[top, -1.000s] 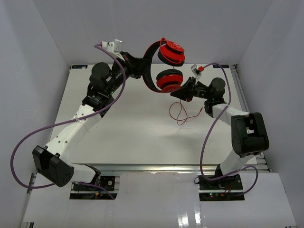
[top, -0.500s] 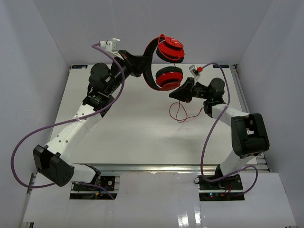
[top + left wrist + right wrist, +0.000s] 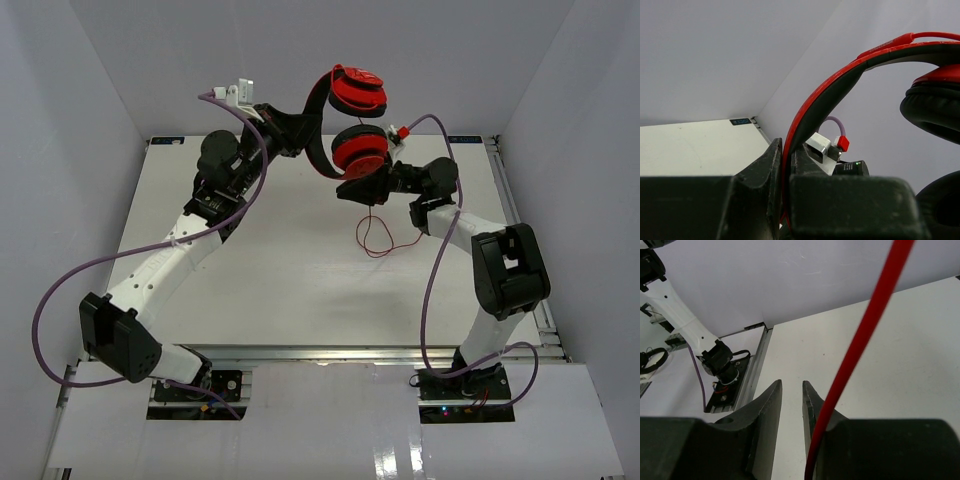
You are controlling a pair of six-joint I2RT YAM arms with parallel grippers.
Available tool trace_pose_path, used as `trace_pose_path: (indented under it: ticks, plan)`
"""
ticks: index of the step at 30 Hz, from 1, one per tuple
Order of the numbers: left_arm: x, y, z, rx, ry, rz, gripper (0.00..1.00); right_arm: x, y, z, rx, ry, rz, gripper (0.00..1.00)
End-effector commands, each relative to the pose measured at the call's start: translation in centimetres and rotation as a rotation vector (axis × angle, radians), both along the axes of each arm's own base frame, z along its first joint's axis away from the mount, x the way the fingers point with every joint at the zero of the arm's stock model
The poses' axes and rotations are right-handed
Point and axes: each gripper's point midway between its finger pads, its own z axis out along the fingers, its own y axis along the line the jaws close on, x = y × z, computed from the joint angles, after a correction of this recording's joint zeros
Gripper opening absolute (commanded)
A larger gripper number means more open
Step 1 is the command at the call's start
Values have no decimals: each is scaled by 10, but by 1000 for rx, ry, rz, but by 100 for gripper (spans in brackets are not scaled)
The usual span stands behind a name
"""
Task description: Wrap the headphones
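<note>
Clearly the headphones (image 3: 345, 120) are up in the air above the far edge of the table (image 3: 280, 270), cups stacked one over the other. The left gripper (image 3: 786, 150) is clenched on the black-and-red headband (image 3: 840, 85). The thin red cord (image 3: 863, 330) drops from the upper cup past the lower one (image 3: 360, 150) and ends in a loose loop lying on the tabletop, so little or none of it looks wound on.

The right gripper (image 3: 791, 385) sits just under that lower cup. Its jaws stand a little apart with nothing between them, and the cord runs across the front of one finger rather than through the gap. It is released, not grasping.

I judge this to be the moment between passes of the winding. One arm presents the headphones while the other is free to take a new hold lower on the cord. The next move calls for getting the cord squarely into the gap, pinching it, and carrying the slack around the band or cups without tugging the headband out of the left grip.
</note>
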Motion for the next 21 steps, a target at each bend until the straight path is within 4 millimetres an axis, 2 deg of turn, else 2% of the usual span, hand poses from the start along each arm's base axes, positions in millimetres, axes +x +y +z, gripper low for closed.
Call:
trace_pose_path:
  ticks: [1, 7, 12, 16, 19, 21]
  plan:
    - [2, 29, 51, -108, -55, 141, 0, -15, 9, 12, 36, -73, 27, 30]
    - [24, 64, 58, -146, -43, 341, 0, -35, 14, -15, -20, -77, 0, 35]
    - [38, 85, 67, -178, -63, 436, 0, -51, 20, -23, -78, -145, -21, 36]
    - [47, 98, 71, -141, -92, 524, 0, -58, 24, -28, -129, -206, -48, 32]
    - [52, 116, 75, -122, -122, 625, 0, -63, 27, -27, -160, -234, -57, 29]
    - [58, 124, 72, -88, -141, 688, 0, -70, 34, -41, -232, -232, -49, 25]
